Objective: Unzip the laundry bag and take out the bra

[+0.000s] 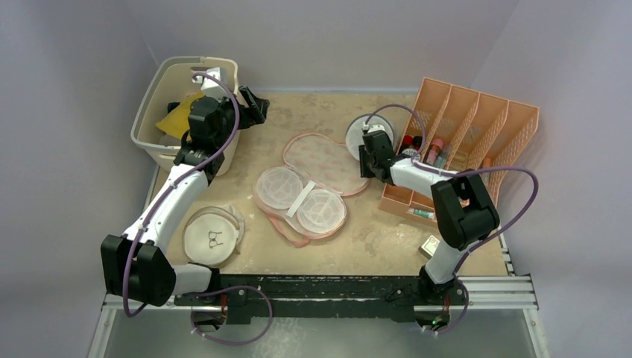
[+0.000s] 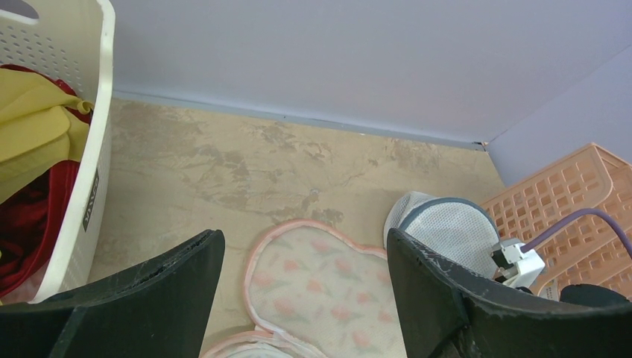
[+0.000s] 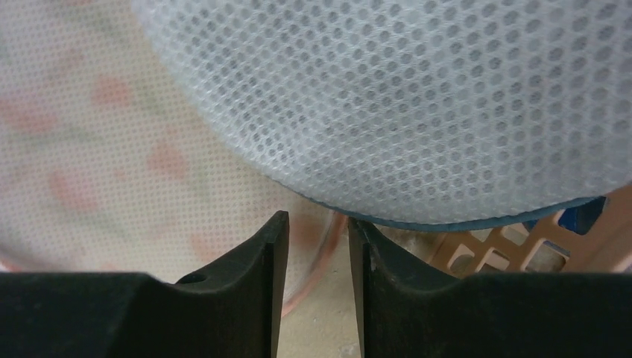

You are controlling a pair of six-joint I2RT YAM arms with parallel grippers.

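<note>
The laundry bag (image 1: 324, 160) lies unzipped at the table's middle, its flower-print flap folded back and two pale mesh cups (image 1: 302, 201) showing. The flap also shows in the left wrist view (image 2: 320, 283) and in the right wrist view (image 3: 97, 127). The mustard-yellow bra (image 1: 179, 115) lies in the white basket (image 1: 160, 82), seen too in the left wrist view (image 2: 37, 127) over a red garment (image 2: 30, 224). My left gripper (image 1: 253, 106) is wide open and empty beside the basket (image 2: 305, 246). My right gripper (image 1: 364, 162) hovers at the flap's pink right edge (image 3: 319, 246), jaws slightly apart, holding nothing.
A round white mesh drum (image 1: 369, 127) sits right behind my right gripper (image 3: 417, 97). A round white mesh bag with a bra icon (image 1: 212, 237) lies at the front left. An orange divided organizer (image 1: 469, 142) stands at the right, with a small box (image 1: 430, 245) near the front edge.
</note>
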